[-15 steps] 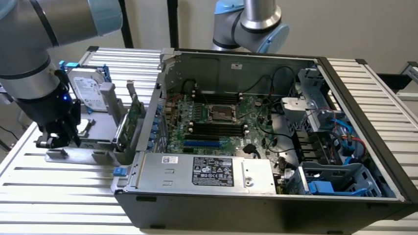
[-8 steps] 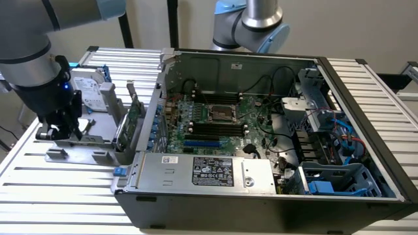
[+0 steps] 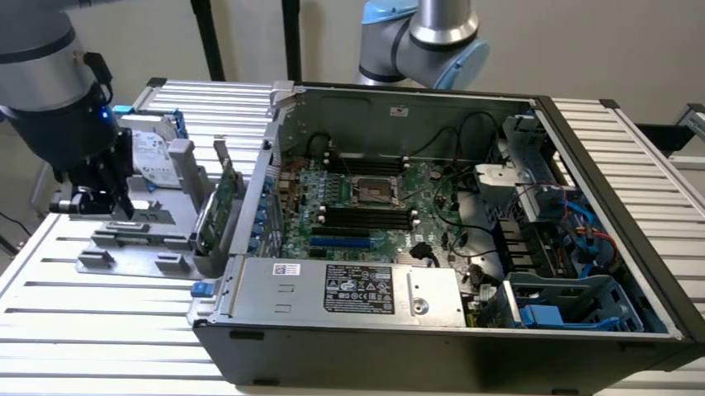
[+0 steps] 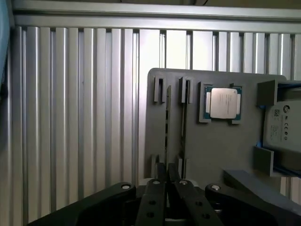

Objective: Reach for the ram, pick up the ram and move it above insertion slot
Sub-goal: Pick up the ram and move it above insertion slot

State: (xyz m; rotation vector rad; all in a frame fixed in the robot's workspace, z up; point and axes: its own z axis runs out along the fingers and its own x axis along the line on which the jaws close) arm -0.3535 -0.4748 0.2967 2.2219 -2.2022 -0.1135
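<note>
The ram (image 4: 167,122) is held in my gripper above the grey holder (image 4: 211,150), seen from straight above as a narrow green-and-dark line. My gripper (image 4: 166,169) is closed on the stick, with a finger on each side of it and only the stick's thickness between them. In the exterior view my gripper (image 3: 119,210) hangs low over the same holder (image 3: 132,247) at the exterior view's left, with the ram showing beneath it. The black insertion slots (image 3: 369,216) lie on the motherboard inside the open computer case (image 3: 441,330).
On the holder lie a processor chip (image 4: 223,103) and a hard drive (image 4: 282,127), and a wider green card (image 3: 226,202) stands upright between holder and case. Two slots run side by side in the holder. Another arm (image 3: 441,41) rises behind the case.
</note>
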